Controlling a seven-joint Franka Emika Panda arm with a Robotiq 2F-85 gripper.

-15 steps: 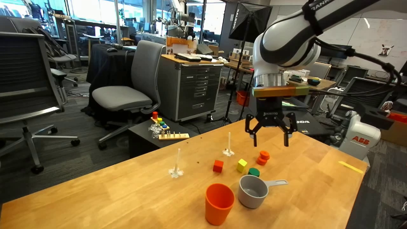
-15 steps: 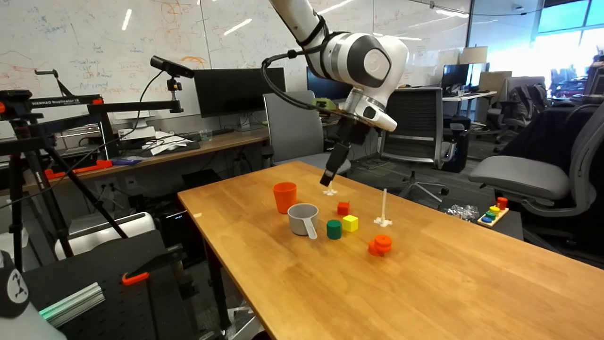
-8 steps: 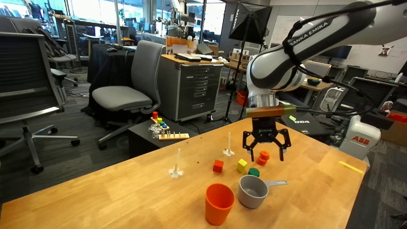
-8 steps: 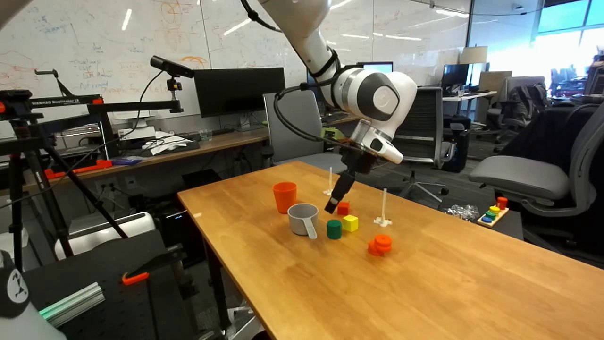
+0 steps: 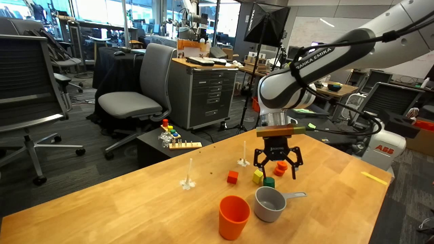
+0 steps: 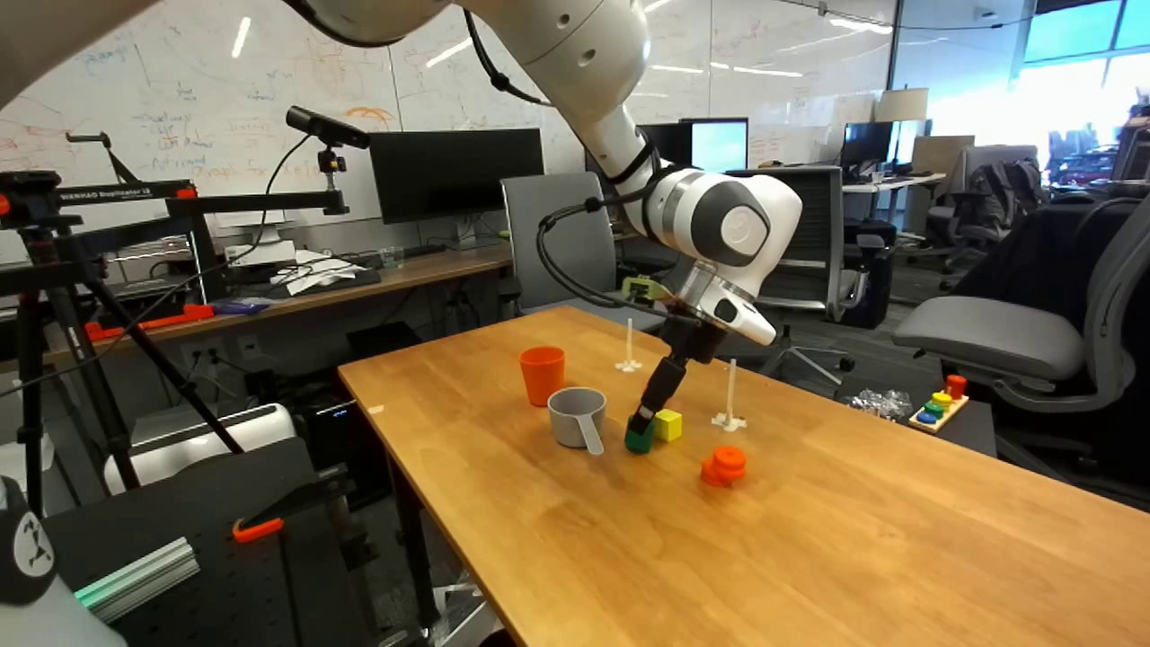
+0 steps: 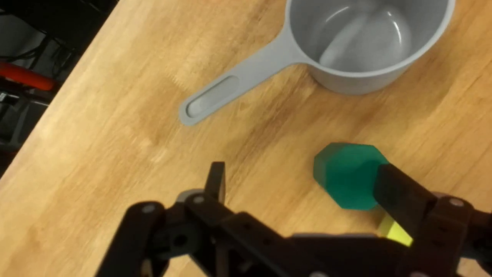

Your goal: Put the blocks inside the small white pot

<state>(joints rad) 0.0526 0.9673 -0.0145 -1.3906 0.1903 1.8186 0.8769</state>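
The greyish pot (image 5: 268, 215) stands upright with its handle out to the side; it shows in the wrist view (image 7: 355, 82) with nothing inside. My gripper (image 5: 279, 177) is open, low over the table beside the pot. In the wrist view one finger (image 7: 403, 192) overlaps the edge of the green block (image 7: 348, 177); the other finger is well apart from it. The green block looks slightly tilted in an exterior view (image 6: 639, 440). The yellow block (image 6: 667, 425) is close beside it. The red block (image 5: 232, 177) stands farther off, hidden behind the gripper in an exterior view. Orange round pieces (image 6: 724, 465) lie stacked.
An orange cup (image 5: 234, 220) stands close to the pot. Two thin upright pegs (image 5: 189, 173) (image 5: 244, 152) are fixed to the table. The table's edge (image 7: 78, 63) shows at the left of the wrist view.
My gripper has come down to the green block, staying open. The green block has shifted and tipped slightly. The pot, cup and yellow block have not moved.
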